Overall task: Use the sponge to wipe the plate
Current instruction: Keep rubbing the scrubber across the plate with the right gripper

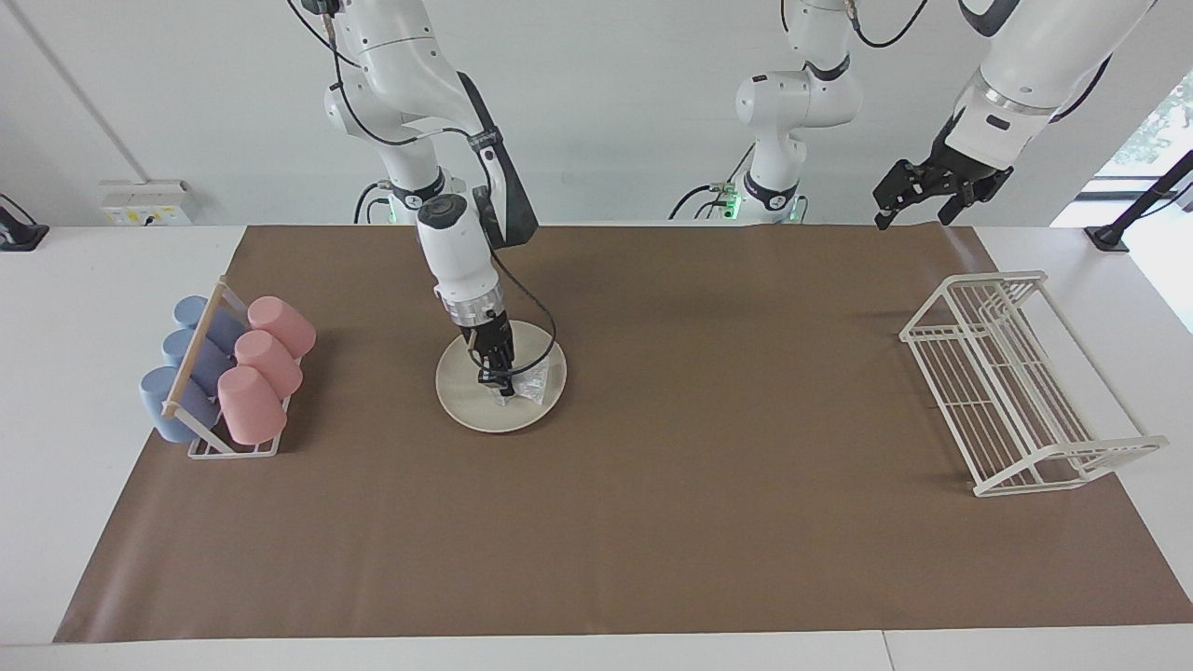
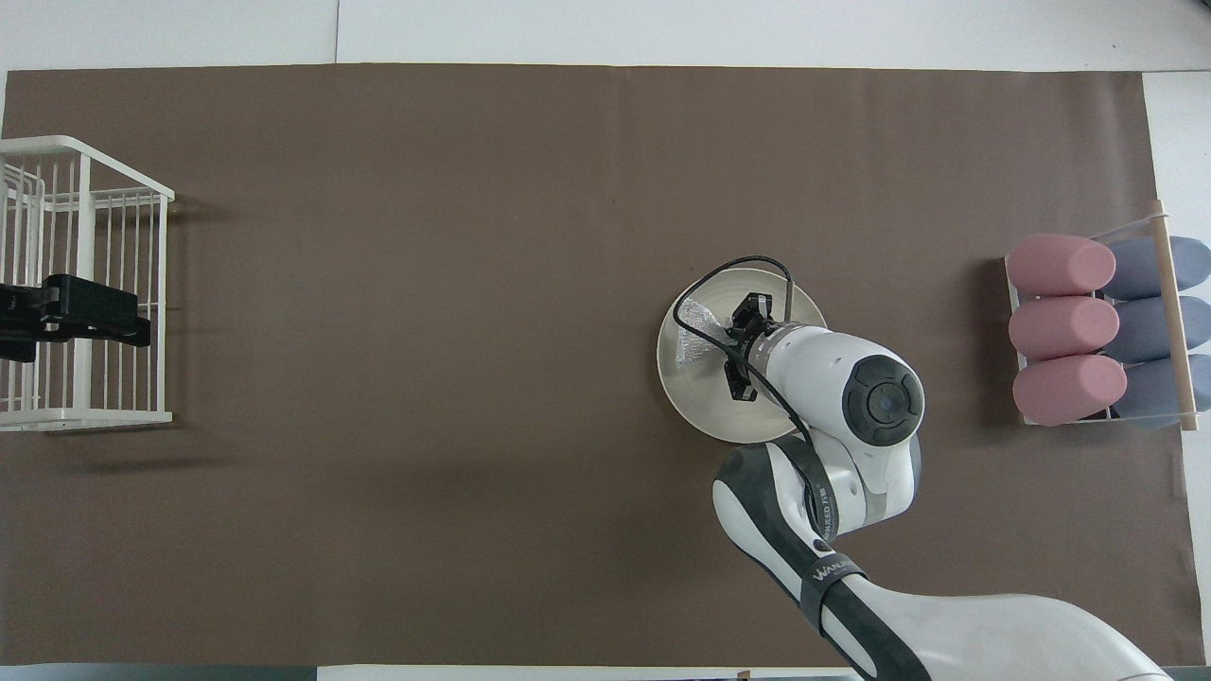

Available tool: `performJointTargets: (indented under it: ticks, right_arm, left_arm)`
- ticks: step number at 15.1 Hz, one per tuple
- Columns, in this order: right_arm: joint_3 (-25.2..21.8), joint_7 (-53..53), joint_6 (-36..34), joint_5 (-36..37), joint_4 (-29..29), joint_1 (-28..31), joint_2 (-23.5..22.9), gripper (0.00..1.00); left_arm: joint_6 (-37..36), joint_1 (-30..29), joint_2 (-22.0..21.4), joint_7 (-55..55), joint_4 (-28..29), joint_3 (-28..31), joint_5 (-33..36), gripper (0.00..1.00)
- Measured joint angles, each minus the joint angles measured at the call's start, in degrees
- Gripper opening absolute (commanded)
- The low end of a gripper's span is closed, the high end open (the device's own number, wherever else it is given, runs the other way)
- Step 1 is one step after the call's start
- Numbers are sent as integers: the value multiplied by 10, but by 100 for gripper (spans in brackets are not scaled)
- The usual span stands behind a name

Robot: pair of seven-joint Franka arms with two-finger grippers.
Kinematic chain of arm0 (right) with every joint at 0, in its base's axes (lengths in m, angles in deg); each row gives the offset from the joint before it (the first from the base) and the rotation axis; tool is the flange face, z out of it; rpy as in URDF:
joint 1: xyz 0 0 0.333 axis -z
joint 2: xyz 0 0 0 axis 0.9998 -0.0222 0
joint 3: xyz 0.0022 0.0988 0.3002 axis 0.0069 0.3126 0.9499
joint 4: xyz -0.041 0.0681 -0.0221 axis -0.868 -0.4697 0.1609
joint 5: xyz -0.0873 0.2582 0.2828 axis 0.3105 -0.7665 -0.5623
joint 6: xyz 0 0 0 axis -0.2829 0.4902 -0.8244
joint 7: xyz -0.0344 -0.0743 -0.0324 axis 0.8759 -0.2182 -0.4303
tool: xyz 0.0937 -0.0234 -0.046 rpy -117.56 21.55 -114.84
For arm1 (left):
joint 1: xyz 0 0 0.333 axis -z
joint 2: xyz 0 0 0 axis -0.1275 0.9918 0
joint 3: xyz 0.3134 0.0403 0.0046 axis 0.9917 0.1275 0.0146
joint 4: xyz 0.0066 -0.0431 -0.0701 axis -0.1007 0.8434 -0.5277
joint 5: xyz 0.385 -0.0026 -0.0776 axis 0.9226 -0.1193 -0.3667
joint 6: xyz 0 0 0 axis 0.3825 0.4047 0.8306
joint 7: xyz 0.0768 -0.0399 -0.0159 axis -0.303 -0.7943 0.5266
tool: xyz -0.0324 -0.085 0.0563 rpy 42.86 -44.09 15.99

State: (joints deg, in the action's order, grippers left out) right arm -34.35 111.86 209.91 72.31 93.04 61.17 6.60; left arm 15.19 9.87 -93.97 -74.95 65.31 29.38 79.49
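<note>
The cream-white plate (image 1: 466, 396) (image 2: 700, 402) lies on the brown mat, toward the right arm's end of the table. The silvery sponge (image 1: 534, 383) (image 2: 693, 333) rests on the plate, on the side toward the left arm's end. My right gripper (image 1: 501, 390) (image 2: 730, 339) points down onto the plate, its tips at the sponge's edge and shut on it. My left gripper (image 1: 913, 216) (image 2: 132, 320) is open and empty. It waits raised over the white wire rack.
A white wire rack (image 1: 1011, 382) (image 2: 85, 284) stands at the left arm's end of the mat. A holder with pink cups (image 1: 266, 368) (image 2: 1064, 326) and blue cups (image 1: 191, 359) (image 2: 1149, 326) lying in it stands at the right arm's end, beside the plate.
</note>
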Motion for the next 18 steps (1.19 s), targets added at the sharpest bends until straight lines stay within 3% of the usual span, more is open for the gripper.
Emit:
performJointTargets:
  ticks: [8, 14, 18]
  right_arm:
    - [3, 48, -14, 0, -28, -49, -20, 0]
    - [-3, 48, -212, 5, -107, -32, -15, 0]
    - [-4, 35, -311, 12, -127, -5, 32, 0]
  left_arm:
    - [19, 0, 0, -4, 0, 0, 0, 100]
    - [20, 0, 0, -4, 1, 0, 0, 100]
    - [32, -2, 0, -5, 4, 1, -1, 100]
